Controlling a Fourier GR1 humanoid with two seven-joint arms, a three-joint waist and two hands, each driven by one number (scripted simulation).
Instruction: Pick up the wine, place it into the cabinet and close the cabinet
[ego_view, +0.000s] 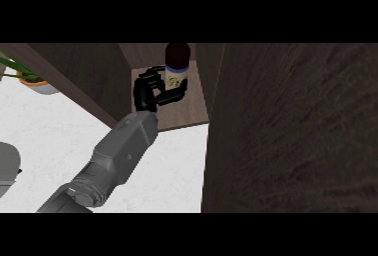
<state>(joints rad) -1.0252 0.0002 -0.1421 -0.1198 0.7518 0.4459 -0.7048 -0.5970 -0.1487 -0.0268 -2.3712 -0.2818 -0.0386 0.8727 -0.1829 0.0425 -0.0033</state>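
Note:
The wine bottle (177, 62), dark with a pale label, stands upright inside the open cabinet on its wooden shelf (188, 112). My left hand (151, 92) reaches into the cabinet and is shut on the bottle. Its fingers curl round the label from the left and the thumb lies across the bottle's lower part, which the hand hides. The grey left forearm (122, 150) runs in from the lower left. My right hand does not show.
The cabinet's dark wooden door (295, 130) stands open and fills the right half of the view. The cabinet's left wall (81, 75) slants beside the arm. A potted plant (33, 80) sits on the white counter (44, 130). A grey rounded shape (6, 170) shows at the left edge.

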